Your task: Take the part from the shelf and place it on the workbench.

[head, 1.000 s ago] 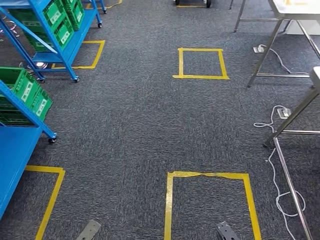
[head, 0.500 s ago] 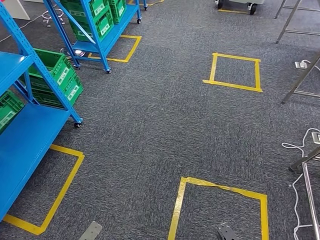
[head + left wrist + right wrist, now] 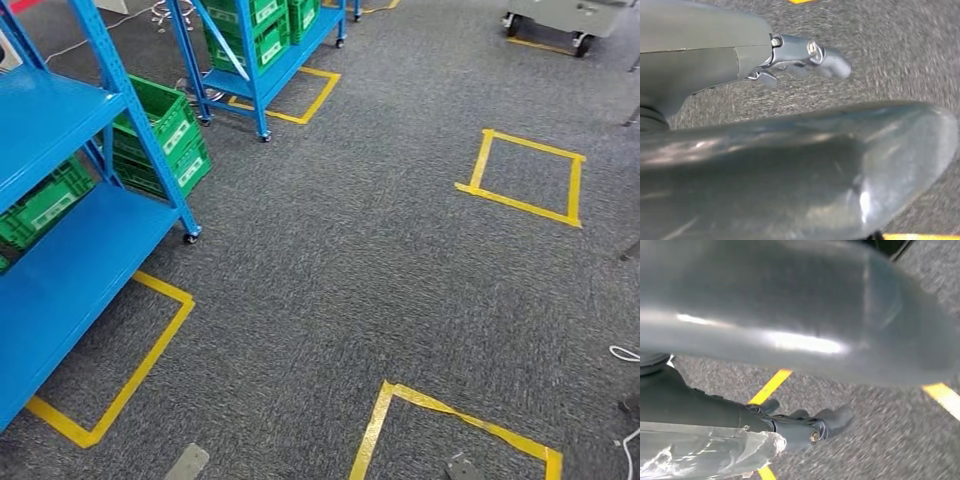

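We face the blue shelf [image 3: 68, 250] across grey carpet
Green crates [image 3: 162, 130] sit on the floor behind it; which holds the part we cannot tell. Left robot hand [image 3: 806, 55] and right robot hand [image 3: 806, 427] hang empty, fingers extended

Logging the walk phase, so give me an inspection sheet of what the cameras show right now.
Surface: grey carpet with yellow tape squares; no workbench seen.
Job's things: near blue shelf, its lower deck bare where visible; the part itself cannot be made out.
Clutter: green crates on the floor behind the near shelf, more on the far shelf.
Hands: left hand and right hand hang over the carpet, fingers stretched out and holding nothing.
Cables: white cable at the picture's right edge; another on the floor behind the shelves.
Surroundings: a wheeled cart at the far right.
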You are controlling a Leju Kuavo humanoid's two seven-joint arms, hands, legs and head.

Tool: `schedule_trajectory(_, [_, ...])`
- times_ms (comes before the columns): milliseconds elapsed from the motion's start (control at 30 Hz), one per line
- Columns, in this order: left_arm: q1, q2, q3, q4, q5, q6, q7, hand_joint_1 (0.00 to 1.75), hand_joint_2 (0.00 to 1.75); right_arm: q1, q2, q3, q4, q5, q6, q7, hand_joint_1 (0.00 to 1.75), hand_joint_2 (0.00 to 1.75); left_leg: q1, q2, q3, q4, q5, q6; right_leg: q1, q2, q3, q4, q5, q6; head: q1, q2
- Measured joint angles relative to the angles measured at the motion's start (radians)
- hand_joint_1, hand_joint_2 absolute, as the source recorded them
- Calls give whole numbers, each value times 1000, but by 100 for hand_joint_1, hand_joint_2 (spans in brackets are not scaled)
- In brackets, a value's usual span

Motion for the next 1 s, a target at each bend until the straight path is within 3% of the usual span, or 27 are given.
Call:
schedule_trajectory(33, [2,-1,0,0,1,4,-5,0,0,0,-1,-1,0,1,0,-3,0,0,2,-13,13,-5,-8,6,-3,12,-8,30,13,5,0,0])
schedule_trajectory(67, [4,0,0,0,2,8,-10,0,0,0,-1,-1,0,2,0,-6,0,0,4,-25,29,-8,-18,13,-6,33,-39,89,29,9,0,0])
schedule_trajectory(133, [2,-1,1,0,3,18,-21,0,0,5,-1,-2,0,4,0,-9,0,0,8,-50,63,-10,-41,23,-9,77,-146,245,31,10,1,0])
schedule_trajectory(167, [0,-3,1,0,5,22,-26,0,0,10,-2,-2,0,5,0,-9,0,0,8,-66,82,-10,-53,25,-9,88,-205,308,0,10,2,0])
schedule_trajectory(200, [0,-6,1,0,8,24,-31,0,0,17,-4,-3,0,7,0,-9,0,0,9,-84,102,-11,-66,26,-8,91,-254,340,-49,9,4,0])
schedule_trajectory(233, [1,-8,2,0,12,25,-35,0,0,21,-6,-3,1,9,-1,-9,0,0,9,-101,126,-11,-79,25,-7,93,-291,345,-100,8,6,0])
schedule_trajectory(267, [2,-11,3,0,16,27,-37,0,0,22,-8,-3,1,12,-1,-9,0,0,10,-118,151,-11,-95,24,-5,96,-318,324,-132,8,7,0])
schedule_trajectory(300, [3,-13,6,0,20,28,-37,0,0,22,-9,-3,1,15,-2,-9,0,0,12,-134,176,-11,-114,22,-4,102,-335,282,-122,8,8,0])
schedule_trajectory(333, [4,-14,9,0,25,28,-37,0,0,23,-10,-4,1,17,-2,-8,0,0,13,-148,197,-12,-133,20,-4,117,-345,226,-59,9,9,0])
schedule_trajectory(400, [3,-15,16,1,33,25,-37,0,0,24,-11,-4,4,19,-3,-6,0,0,14,-178,226,-5,-174,12,-7,152,-353,104,133,6,17,0])
schedule_trajectory(433, [3,-16,18,1,35,23,-36,0,0,24,-12,-4,5,20,-4,-4,0,0,15,-190,236,-3,-189,6,-8,163,-352,70,208,-1,20,0])
schedule_trajectory(467, [2,-16,20,2,35,22,-36,0,0,22,-12,-4,6,20,-4,-4,0,0,15,-200,242,1,-196,2,-8,163,-349,54,242,-10,23,0])
schedule_trajectory(500, [2,-15,21,2,34,21,-36,0,0,18,-12,-4,6,20,-4,-3,0,0,15,-202,243,5,-196,-3,-7,155,-341,58,248,-20,22,0])
schedule_trajectory(533, [2,-15,22,2,32,21,-37,0,0,14,-12,-4,6,21,-4,-3,0,0,14,-186,236,24,-186,-9,-8,146,-335,56,250,-27,21,0])
schedule_trajectory(600, [-4,-14,23,2,30,21,-37,0,0,8,-11,-4,6,21,-4,-3,0,0,12,-127,182,107,-180,-24,-10,125,-320,49,239,-40,15,0])
schedule_trajectory(633, [-6,-15,24,2,29,21,-37,0,0,7,-11,-4,6,21,-4,-2,0,0,12,-96,143,160,-198,-31,-9,115,-313,46,231,-44,13,0])
schedule_trajectory(667, [-8,-16,24,2,27,21,-37,0,0,8,-11,-4,6,21,-4,-2,0,0,14,-81,103,208,-233,-36,-8,103,-305,44,222,-47,10,0])
schedule_trajectory(733, [-7,-16,25,2,19,17,-37,0,0,9,-12,-5,6,19,-4,-5,0,0,17,-73,45,251,-287,-42,-7,82,-289,43,205,-49,10,0])
schedule_trajectory(767, [-5,-16,25,2,13,14,-37,0,0,12,-12,-5,6,16,-4,-8,0,0,18,-72,34,237,-275,-43,-7,72,-280,43,197,-48,10,0])
schedule_trajectory(833, [-4,-16,25,2,-1,12,-37,0,0,20,-12,-8,6,7,-4,-19,0,0,19,-55,49,140,-178,-42,-7,52,-259,42,182,-46,10,0])
schedule_trajectory(867, [-5,-18,24,2,-11,13,-37,0,0,25,-13,-12,6,-1,-3,-24,0,0,17,-32,64,80,-130,-40,-6,42,-249,43,176,-43,10,0])
schedule_trajectory(900, [-7,-21,23,2,-22,16,-36,0,0,30,-16,-18,6,-10,-2,-27,0,0,15,-12,75,34,-100,-36,-4,33,-242,42,172,-38,10,0])
schedule_trajectory(933, [-8,-25,20,2,-35,19,-35,0,0,35,-19,-26,7,-19,-1,-27,0,0,13,2,80,6,-83,-32,-2,24,-237,41,168,-33,11,0])
schedule_trajectory(1000, [-9,-34,11,2,-60,26,-31,0,0,46,-27,-43,7,-37,4,-21,0,0,12,-9,81,-5,-76,-22,1,3,-228,36,165,-22,11,0])
